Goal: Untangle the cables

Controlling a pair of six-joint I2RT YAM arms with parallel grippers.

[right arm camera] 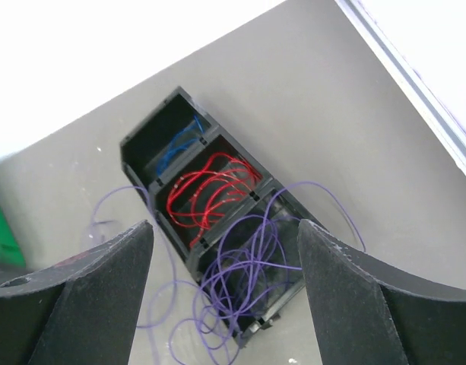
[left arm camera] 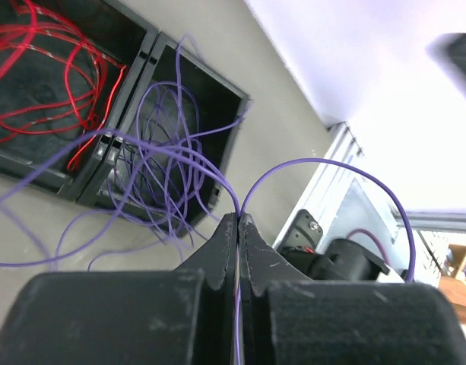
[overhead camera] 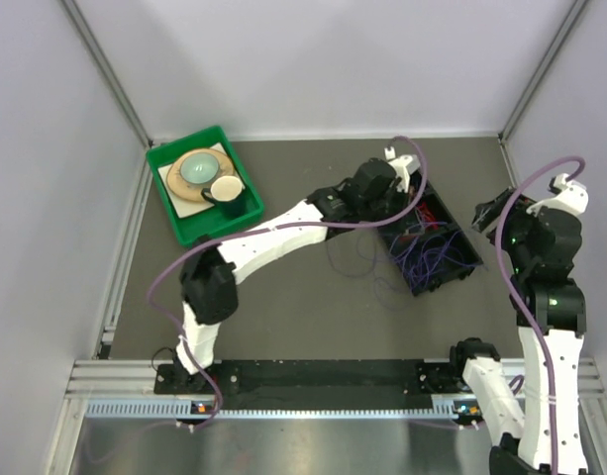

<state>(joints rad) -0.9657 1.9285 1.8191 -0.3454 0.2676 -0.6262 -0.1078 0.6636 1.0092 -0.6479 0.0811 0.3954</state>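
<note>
A black box with three compartments [overhead camera: 452, 272] lies right of centre on the table. In the right wrist view it holds blue cables [right arm camera: 179, 144], red cables [right arm camera: 210, 190] and purple cables [right arm camera: 252, 262], and some purple loops spill over the wall onto the table [overhead camera: 362, 262]. My left gripper [left arm camera: 239, 218] is shut on one purple cable [left arm camera: 324, 163], which arches out both ways from its tips. It hovers over the box's middle. My right gripper [right arm camera: 223, 224] is open and empty, high above the box and right of it [overhead camera: 486, 213].
A green bin [overhead camera: 187, 230] with a plate, a bowl and a cup stands at the back left. White walls close the table on three sides. A metal rail [overhead camera: 323, 401] with the arm bases runs along the near edge.
</note>
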